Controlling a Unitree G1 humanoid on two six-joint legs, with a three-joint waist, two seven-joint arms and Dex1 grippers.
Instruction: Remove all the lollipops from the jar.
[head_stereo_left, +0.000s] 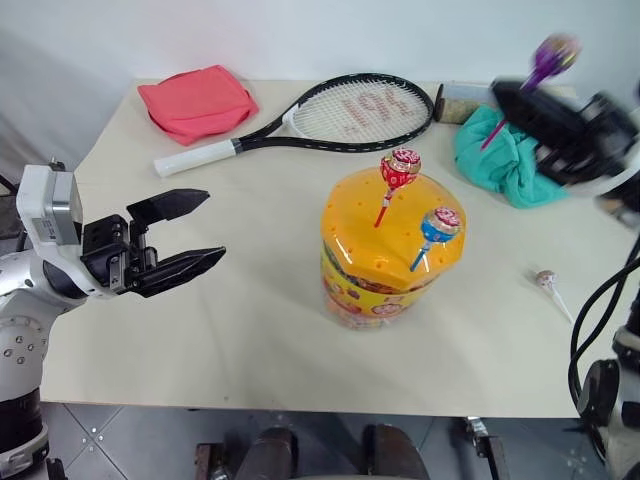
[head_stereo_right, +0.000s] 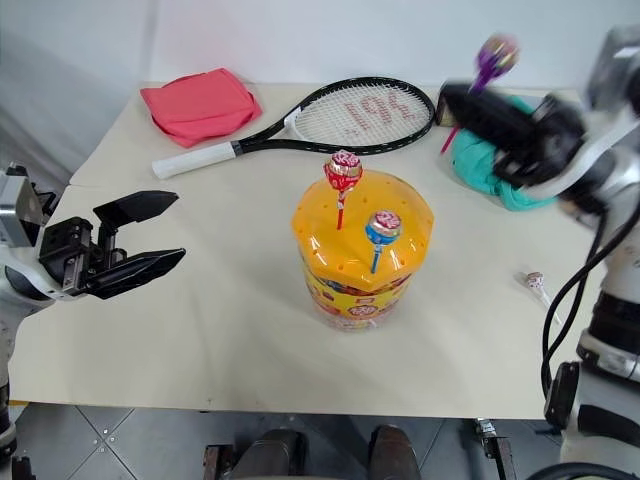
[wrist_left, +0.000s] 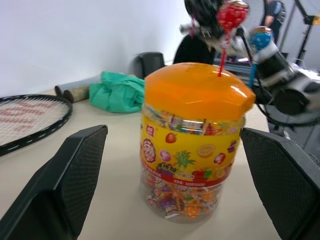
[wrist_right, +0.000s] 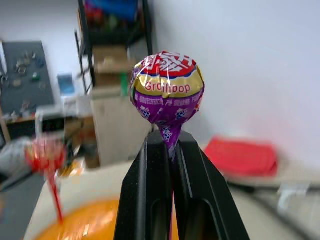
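Note:
The jar (head_stereo_left: 385, 262), a clear tub with a printed label and a domed orange lid, stands in the middle of the table. A red lollipop (head_stereo_left: 401, 168) and a blue lollipop (head_stereo_left: 441, 224) stick upright out of the lid. My right gripper (head_stereo_left: 512, 98) is up in the air to the right of the jar and behind it, shut on the stick of a purple lollipop (wrist_right: 167, 87). A pink lollipop (head_stereo_left: 545, 278) lies on the table right of the jar. My left gripper (head_stereo_left: 213, 226) hovers open to the left of the jar and points at it, holding nothing.
A black tennis racket (head_stereo_left: 340, 115) lies across the back of the table, with a folded red cloth (head_stereo_left: 198, 102) at the back left. A teal cloth (head_stereo_left: 505, 160) and a cardboard roll (head_stereo_left: 460, 102) lie at the back right. The table's front edge (head_stereo_left: 300, 405) is near.

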